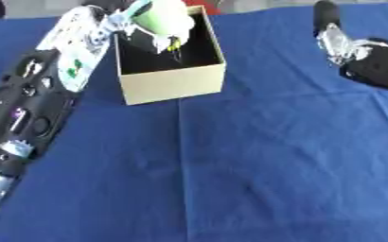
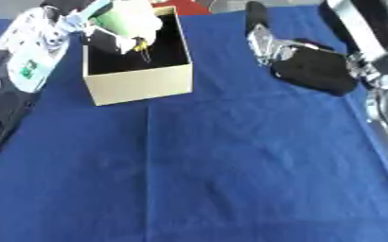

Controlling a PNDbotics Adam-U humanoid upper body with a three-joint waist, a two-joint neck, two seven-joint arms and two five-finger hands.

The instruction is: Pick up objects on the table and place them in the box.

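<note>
The left hand (image 1: pixel 147 19) hangs over the open cardboard box (image 1: pixel 174 80), grasping a pale green and white object (image 1: pixel 160 16) just above the box's dark inside. If the fingers open while it sits this near the back wall, it could catch the rim and tumble onto the blue cloth (image 1: pixel 255 165). What the object is, I can't make out. The right hand (image 2: pixel 268 40) rests apart, fingers relaxed.

blue cloth (image 1: pixel 255 160) covers table, faint creases; red patch (image 2: pixel 199 6) at far edge.
</note>
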